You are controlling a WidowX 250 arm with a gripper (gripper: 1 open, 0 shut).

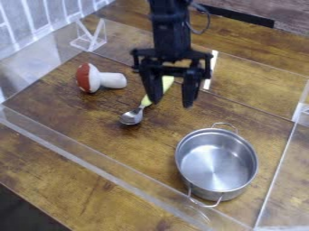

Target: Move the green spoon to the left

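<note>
Bench: we count one wooden bench (72,153), brown planks, fenced by low clear walls along the near edge and the right side
Arm: we see one dark robot arm (172,27) coming down from the top of the view, pointing straight down over the middle of the bench
Pot: one round steel pot (218,162) with two small loop handles, sitting empty at the lower right, well apart from everything else
Jaws: one gripper (171,90); we read the jaws as released, its two dark fingers (190,90) spread wide with nothing between them, hanging above the bench
Mushroom: one toy mushroom (97,78) with a red cap and white stem, lying on its side at the left
Spoon: one green spoon (141,106), lying flat on the bench between the mushroom and the pot; its shiny bowl points toward the near left, its pale yellow-green handle runs up under the left finger, and we cannot tell whether that finger touches it
</note>
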